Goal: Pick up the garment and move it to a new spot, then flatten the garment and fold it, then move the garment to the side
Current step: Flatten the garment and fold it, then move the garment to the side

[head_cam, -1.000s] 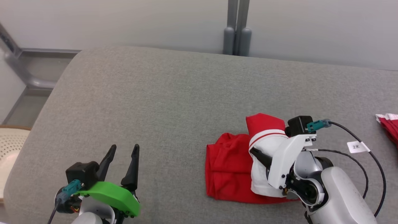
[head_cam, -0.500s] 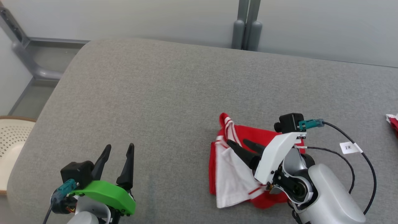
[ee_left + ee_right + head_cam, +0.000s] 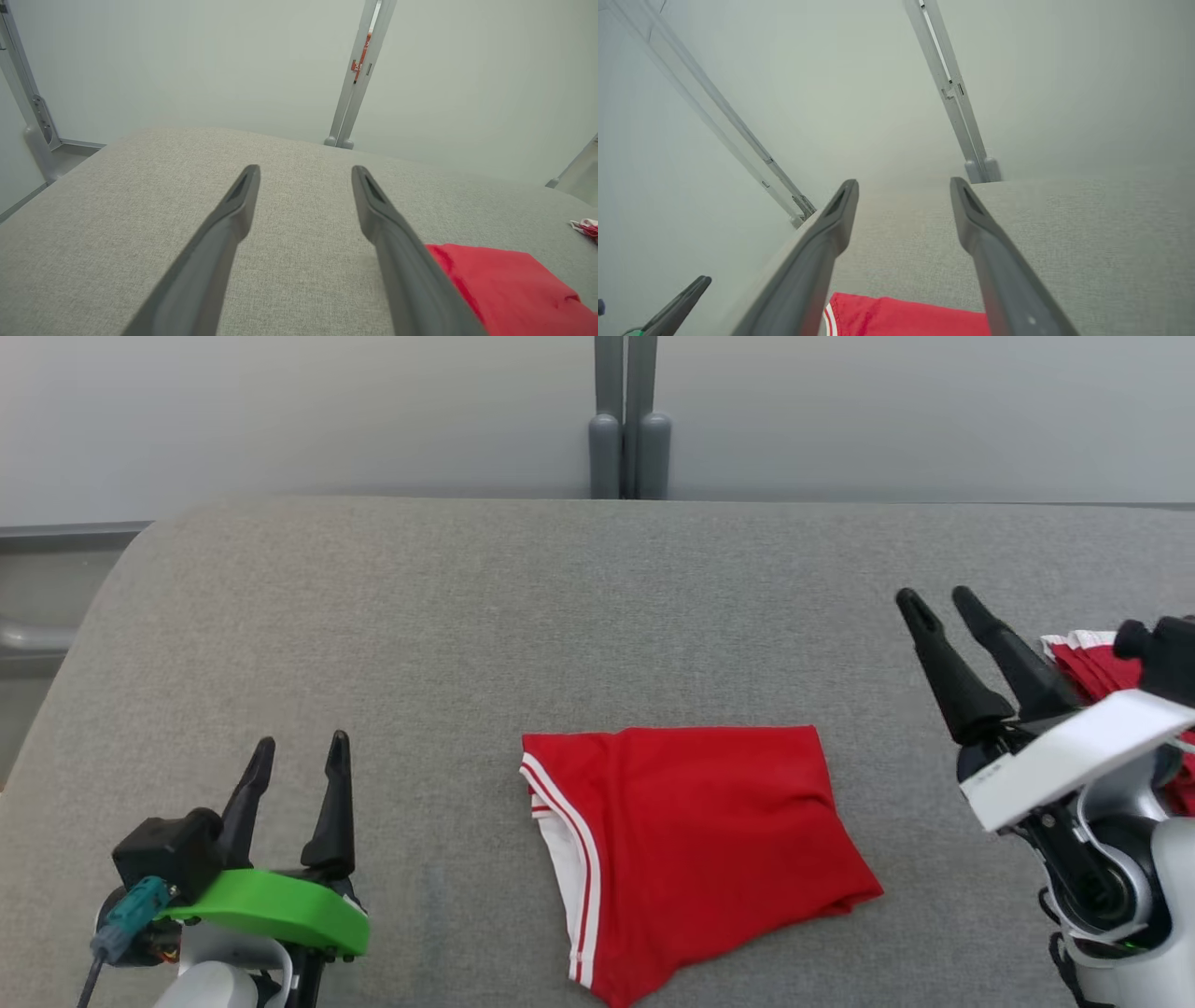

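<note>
The red garment (image 3: 691,840) lies loose in the near middle of the grey cushion (image 3: 448,616), between the two arms and touching neither, probably set there so both can reach it for flattening. The left gripper (image 3: 302,739) and the right gripper (image 3: 934,595) hover with fingers spread apart, holding nothing. The cloth looks thin and soft, roughly trapezoid, with white stripes along its left hem and a few shallow creases; the cushion is coarse woven fabric with rounded edges.

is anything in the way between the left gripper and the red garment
Nothing visible does. Bare grey surface is all that lies between the open left gripper and the red garment, which lies flat off to its right.
</note>
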